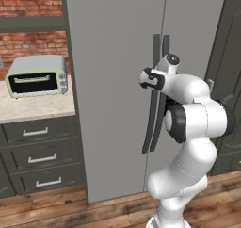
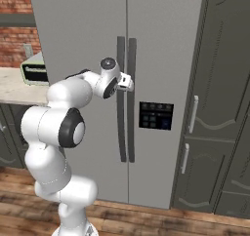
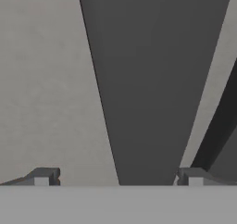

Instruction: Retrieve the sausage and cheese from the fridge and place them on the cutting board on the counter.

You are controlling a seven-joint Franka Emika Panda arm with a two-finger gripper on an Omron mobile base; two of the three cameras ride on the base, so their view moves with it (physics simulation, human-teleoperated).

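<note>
The grey fridge [image 1: 113,81] stands with both doors shut, so the sausage and cheese are hidden. The cutting board is out of view. My gripper [image 2: 128,82] is up against the two long dark door handles [image 2: 126,127] at the middle seam. In the hand view my gripper [image 3: 118,177] is open, and one dark handle [image 3: 148,79] runs up between the two fingertips [image 3: 44,176], close to the camera. The other handle [image 3: 222,126] shows at the right edge of that view. Nothing is gripped.
A beige counter [image 1: 33,107] with a pale green toaster oven [image 1: 36,75] lies left of the fridge, over dark grey drawers [image 1: 37,158]. Tall dark cabinets [image 2: 215,108] stand right of the fridge. A dark control panel [image 2: 155,115] sits on the right door.
</note>
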